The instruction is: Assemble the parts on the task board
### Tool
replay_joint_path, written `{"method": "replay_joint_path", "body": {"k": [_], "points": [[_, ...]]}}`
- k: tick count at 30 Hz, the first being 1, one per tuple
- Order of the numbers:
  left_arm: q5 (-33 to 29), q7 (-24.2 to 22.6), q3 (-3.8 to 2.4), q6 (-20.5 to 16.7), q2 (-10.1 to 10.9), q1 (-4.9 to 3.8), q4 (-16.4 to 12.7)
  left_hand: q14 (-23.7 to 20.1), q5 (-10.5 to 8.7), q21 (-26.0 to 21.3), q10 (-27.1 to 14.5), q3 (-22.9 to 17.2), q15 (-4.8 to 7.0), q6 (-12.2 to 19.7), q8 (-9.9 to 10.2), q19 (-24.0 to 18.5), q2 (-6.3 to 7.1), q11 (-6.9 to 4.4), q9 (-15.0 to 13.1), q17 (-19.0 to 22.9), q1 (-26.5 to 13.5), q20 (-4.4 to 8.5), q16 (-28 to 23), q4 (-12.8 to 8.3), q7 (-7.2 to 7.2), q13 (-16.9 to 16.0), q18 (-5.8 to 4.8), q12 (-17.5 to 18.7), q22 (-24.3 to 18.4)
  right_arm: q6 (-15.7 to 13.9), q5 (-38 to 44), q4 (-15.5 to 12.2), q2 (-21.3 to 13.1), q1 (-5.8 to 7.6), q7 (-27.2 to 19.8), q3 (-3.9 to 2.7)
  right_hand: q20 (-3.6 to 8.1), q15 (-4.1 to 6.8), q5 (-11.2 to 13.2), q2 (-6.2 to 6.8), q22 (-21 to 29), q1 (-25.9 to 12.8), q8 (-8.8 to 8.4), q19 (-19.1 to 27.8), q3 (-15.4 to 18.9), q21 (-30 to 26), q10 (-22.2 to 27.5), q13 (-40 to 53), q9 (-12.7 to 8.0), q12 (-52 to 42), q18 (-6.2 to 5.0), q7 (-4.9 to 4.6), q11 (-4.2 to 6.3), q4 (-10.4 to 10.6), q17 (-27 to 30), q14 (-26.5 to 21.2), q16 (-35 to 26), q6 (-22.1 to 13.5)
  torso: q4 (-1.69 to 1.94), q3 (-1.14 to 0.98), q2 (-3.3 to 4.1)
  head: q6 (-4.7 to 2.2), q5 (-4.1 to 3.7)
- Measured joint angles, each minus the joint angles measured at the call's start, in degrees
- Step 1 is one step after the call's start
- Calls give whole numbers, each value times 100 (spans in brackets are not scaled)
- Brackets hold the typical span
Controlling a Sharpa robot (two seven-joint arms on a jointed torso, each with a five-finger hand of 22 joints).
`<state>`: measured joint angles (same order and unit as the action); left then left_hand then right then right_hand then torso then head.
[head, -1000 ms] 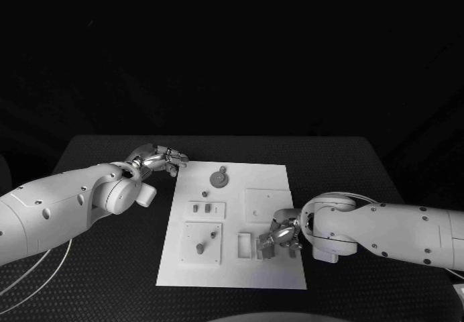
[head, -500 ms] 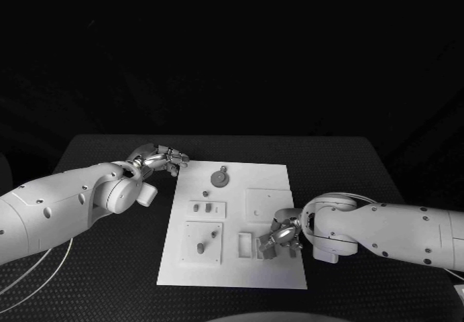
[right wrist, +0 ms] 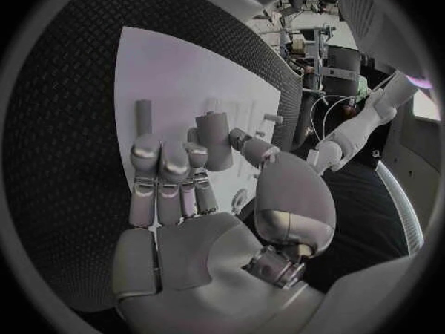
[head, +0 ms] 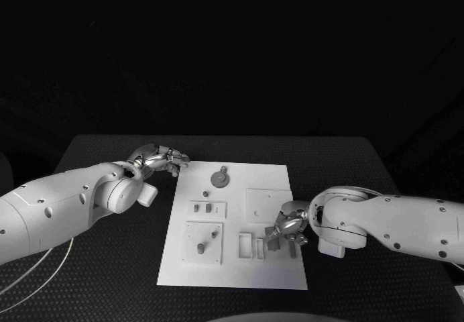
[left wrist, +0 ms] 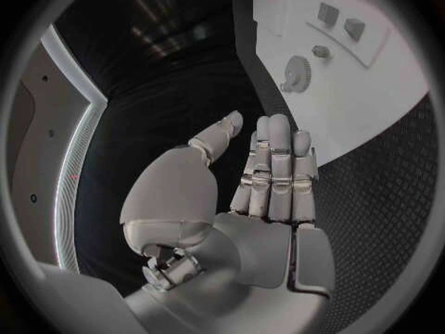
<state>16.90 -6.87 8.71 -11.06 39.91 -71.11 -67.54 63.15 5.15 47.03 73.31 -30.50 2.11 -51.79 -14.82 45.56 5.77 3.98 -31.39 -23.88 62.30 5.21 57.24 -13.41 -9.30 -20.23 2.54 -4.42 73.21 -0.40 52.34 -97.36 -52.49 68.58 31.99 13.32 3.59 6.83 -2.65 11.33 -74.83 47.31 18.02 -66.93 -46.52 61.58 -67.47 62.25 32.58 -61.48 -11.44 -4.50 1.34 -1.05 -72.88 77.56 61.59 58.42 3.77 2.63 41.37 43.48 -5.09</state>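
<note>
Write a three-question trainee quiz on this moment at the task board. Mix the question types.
1. True or false: the left hand holds a part.
2. Which hand is over the board? A) left B) right C) both
3. Fill in: the round disc part lies near the board's ___ edge, away from the robot.

Key: 1. False: it rests off the board, its fingers on nothing. 2. B, the right hand. 3. Far.

One white task board (head: 273,180) on one black bench (head: 116,151), two white arms, two silver hands, left hand (head: 161,159) and right hand (head: 288,231), one round disc-shaped part (head: 219,178), several small parts on the board, too small to count surely
</note>
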Motion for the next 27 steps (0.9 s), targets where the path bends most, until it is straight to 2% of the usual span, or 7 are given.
{"method": "replay_joint_path", "body": {"k": [3,7,10,16,23,27], "points": [[0,3,0,1,-1,0,0,0,0,0,0,0,0,0,0,0,0,0,4,0,0,0,0,0,0,0,0,0,0,1,-198,-6,23,67,18,0,-9,0,4,-14,2,-14,2,9,24,1,0,-13,0,0,0,8,0,-24,12,1,0,9,0,2,-1,-1,13],[0,9,7,1,7,-2,-14,0,0,0,0,0,0,0,0,0,0,0,4,1,0,0,0,0,0,1,0,0,5,6,-408,-3,103,87,50,5,-21,21,5,-47,9,-60,2,21,46,9,0,-28,1,0,-1,8,0,-47,27,-20,0,9,4,3,-1,-7,27],[0,17,13,0,18,-4,-21,0,0,-23,0,0,0,0,0,0,0,0,4,1,0,0,0,0,0,1,0,0,5,12,-504,9,212,99,74,5,-33,22,20,-7,9,-130,2,32,-37,9,0,-37,1,1,-1,8,0,-135,34,-21,0,9,6,4,-1,3,44],[0,30,15,-1,-3,-4,-20,0,0,-23,0,0,0,0,0,0,0,0,3,-5,0,0,0,0,0,1,0,0,4,28,-662,79,435,102,119,8,-43,21,21,35,19,-291,8,41,-50,10,-1,-52,0,2,-3,5,-1,-147,52,-22,23,12,4,11,1,5,47],[0,36,15,1,-12,-4,-21,0,0,-23,0,13,0,0,0,0,0,0,3,-4,0,0,0,13,0,-4,0,0,9,29,-731,207,699,103,152,87,-43,21,20,46,32,-450,-27,41,-11,32,-1,-64,-22,-19,-6,16,-1,-62,68,-22,23,42,8,5,4,1,43],[0,36,14,1,-18,-4,-21,0,0,-23,0,13,0,0,0,0,0,0,3,-4,0,0,0,13,0,-4,0,0,9,29,-733,286,795,97,167,90,-43,21,20,34,38,-488,-27,41,-13,32,-1,-64,-26,-23,-10,8,-1,-60,72,-22,44,50,12,3,7,-1,50]]}}
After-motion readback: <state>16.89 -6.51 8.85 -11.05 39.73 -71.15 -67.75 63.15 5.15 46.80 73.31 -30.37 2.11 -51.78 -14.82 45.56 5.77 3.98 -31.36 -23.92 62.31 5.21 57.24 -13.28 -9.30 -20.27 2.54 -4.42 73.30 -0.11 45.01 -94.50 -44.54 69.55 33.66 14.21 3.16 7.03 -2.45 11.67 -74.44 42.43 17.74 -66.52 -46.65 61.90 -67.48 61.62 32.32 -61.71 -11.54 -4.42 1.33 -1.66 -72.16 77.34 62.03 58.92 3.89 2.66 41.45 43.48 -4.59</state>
